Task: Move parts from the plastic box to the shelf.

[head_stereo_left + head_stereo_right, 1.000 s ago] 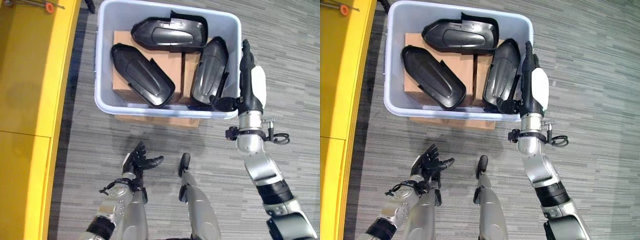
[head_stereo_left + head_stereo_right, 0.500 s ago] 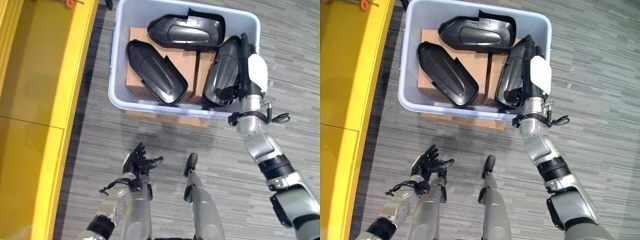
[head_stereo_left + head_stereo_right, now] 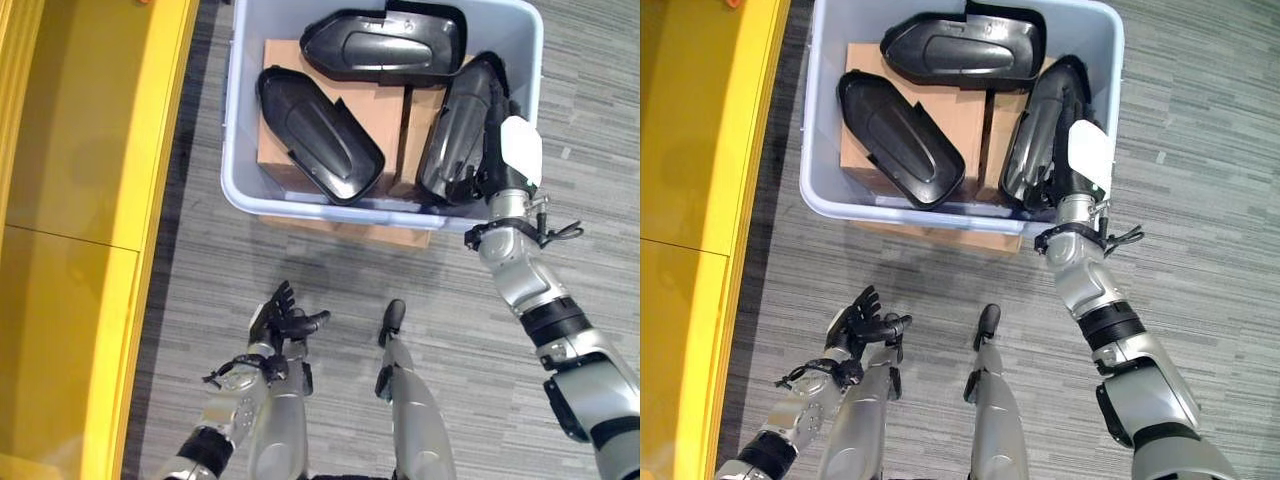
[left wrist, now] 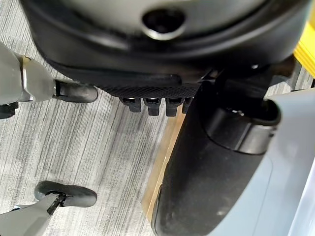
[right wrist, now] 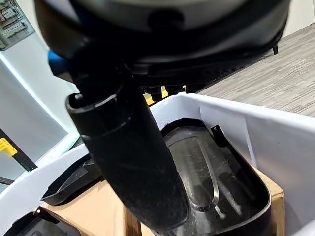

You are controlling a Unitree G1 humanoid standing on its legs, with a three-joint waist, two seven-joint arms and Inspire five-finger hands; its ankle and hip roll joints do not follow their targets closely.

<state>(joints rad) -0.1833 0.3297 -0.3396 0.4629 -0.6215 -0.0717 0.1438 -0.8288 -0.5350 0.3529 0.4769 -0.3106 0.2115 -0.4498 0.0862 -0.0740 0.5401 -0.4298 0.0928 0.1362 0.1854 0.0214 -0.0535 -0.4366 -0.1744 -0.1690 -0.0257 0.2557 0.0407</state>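
While all three black parts (image 3: 320,135) lie in the plastic box (image 3: 240,190) beside the yellow shelf (image 3: 70,200), we see our left hand (image 3: 283,322) relaxed and empty, and in the right wrist view our right hand (image 5: 133,167) over the rightmost part (image 5: 206,182), its grip unreadable.

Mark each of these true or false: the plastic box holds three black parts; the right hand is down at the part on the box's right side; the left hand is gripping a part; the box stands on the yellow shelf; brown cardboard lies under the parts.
1. The plastic box holds three black parts: true.
2. The right hand is at the right-side part: true; whether it grips it cannot be told.
3. The left hand is gripping a part: false. It is over the floor with relaxed fingers, holding nothing.
4. The box stands on the yellow shelf: false. It stands beside the shelf.
5. Brown cardboard lies under the parts: true.
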